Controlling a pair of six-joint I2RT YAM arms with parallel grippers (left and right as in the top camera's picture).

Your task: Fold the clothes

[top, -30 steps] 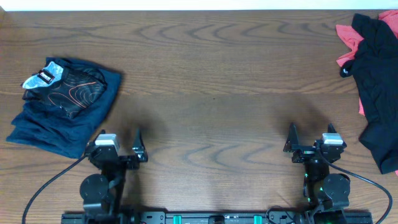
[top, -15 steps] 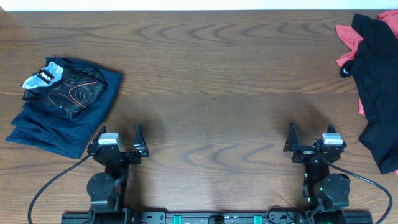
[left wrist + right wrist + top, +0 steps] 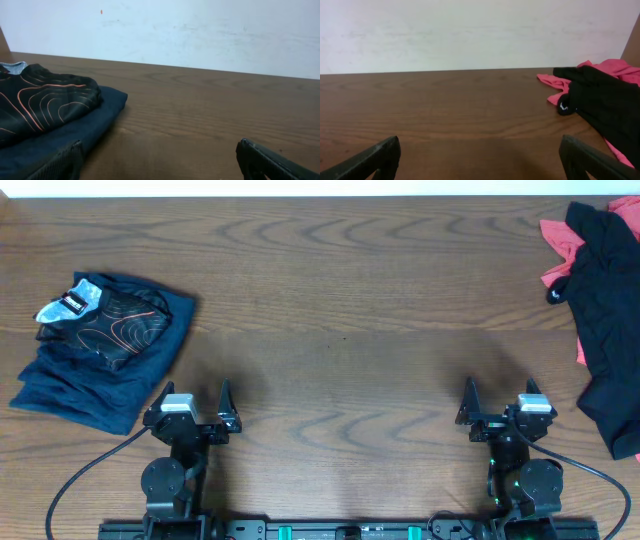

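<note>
Judging by the layout, the task is partly done: the black jersey (image 3: 110,325) lies folded on the navy garment (image 3: 80,385) at 9 o'clock. The black and coral garment (image 3: 605,310) at 3 o'clock lies crumpled, not yet folded. Left gripper (image 3: 195,408) at 7 o'clock and right gripper (image 3: 498,405) at 5 o'clock: jaws apart, empty.
</note>
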